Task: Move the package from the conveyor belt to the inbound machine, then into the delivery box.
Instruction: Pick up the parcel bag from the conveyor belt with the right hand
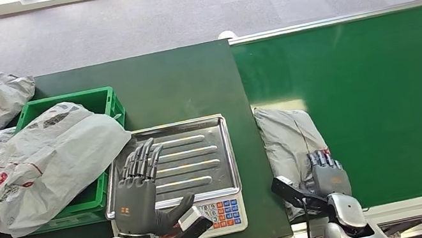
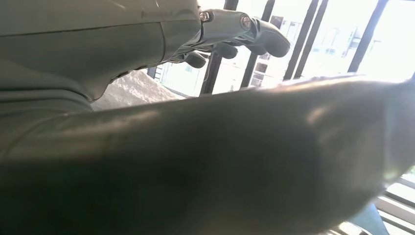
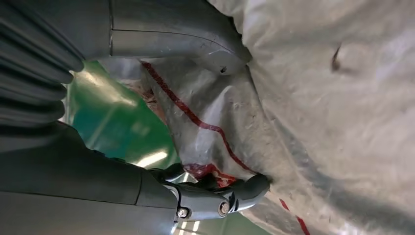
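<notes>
Beside scale [image 1: 193, 164], green crate [image 1: 99, 102] heaped with bags [image 1: 41, 163]

The right hand [image 1: 330, 178] hides the near end of the package [image 1: 286, 139], its grip unclear.

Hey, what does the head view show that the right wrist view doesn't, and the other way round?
Head view alone: the left robot hand open above the steel scale tray, and the green crate heaped with grey bags. Right wrist view alone: fingertips pressing into the plastic beside a red stripe, seen close up. Both: the right robot hand on the grey package, which lies on the green conveyor belt.
</notes>
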`<act>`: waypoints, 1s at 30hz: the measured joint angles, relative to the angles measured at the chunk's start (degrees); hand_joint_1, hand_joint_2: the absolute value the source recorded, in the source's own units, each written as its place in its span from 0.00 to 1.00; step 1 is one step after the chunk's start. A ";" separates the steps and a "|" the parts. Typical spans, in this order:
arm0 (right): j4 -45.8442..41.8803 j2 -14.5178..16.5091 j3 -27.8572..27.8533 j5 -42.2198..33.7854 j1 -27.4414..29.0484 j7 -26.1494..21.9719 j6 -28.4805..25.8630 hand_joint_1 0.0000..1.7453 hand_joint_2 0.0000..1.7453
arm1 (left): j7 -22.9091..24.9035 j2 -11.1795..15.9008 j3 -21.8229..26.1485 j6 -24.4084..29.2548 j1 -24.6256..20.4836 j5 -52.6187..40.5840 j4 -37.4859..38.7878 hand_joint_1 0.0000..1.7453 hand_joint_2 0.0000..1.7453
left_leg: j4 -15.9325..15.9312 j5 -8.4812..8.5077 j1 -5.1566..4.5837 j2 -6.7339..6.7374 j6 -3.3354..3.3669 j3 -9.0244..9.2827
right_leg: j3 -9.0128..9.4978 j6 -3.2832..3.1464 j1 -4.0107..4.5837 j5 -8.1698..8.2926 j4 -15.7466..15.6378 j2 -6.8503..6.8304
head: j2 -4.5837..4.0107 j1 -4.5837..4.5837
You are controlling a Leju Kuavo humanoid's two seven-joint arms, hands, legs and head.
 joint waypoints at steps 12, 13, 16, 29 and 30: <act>8.62 4.24 -7.45 -0.73 -0.42 -2.04 -4.44 0.00 0.75 | 0.66 -0.27 -0.94 -0.28 -0.90 -0.11 1.22 0.00 0.00 | 0.02 -0.04 -0.04 -0.04 0.06 0.57 | 0.65 0.04 -0.02 -0.02 -0.07 -0.06 | 0.00 0.00; 9.02 4.55 -8.00 -0.70 -0.42 -2.24 -4.34 0.25 1.00 | 0.64 -0.28 -0.95 -0.27 -0.88 -0.14 1.26 0.00 0.00 | 0.03 -0.04 -0.04 -0.04 0.06 0.61 | 0.70 0.04 -0.02 -0.02 -0.07 -0.06 | 0.00 0.00; 10.00 5.41 -9.50 0.01 -0.46 -2.28 -4.67 1.00 1.00 | 0.52 -0.42 -0.96 -0.30 -0.94 -0.19 1.44 0.00 0.00 | 0.03 -0.05 -0.04 -0.07 0.07 0.79 | 0.82 0.07 -0.01 -0.05 -0.11 -0.08 | 0.00 0.00; 9.66 7.35 -14.54 9.85 0.79 -1.54 -10.21 1.00 1.00 | 0.44 -0.79 -0.97 -0.47 -1.50 -0.55 1.75 0.00 0.00 | 0.05 -0.06 -0.08 -0.17 0.11 0.80 | 0.99 0.12 -0.07 -0.07 -0.14 -0.23 | 0.00 0.01; 9.67 7.40 -14.78 10.07 0.81 -1.61 -10.41 1.00 1.00 | 0.44 -0.79 -0.97 -0.47 -1.51 -0.61 1.75 0.00 0.00 | 0.05 -0.06 -0.08 -0.16 0.12 0.79 | 0.97 0.13 -0.07 -0.07 -0.14 -0.22 | 0.00 0.01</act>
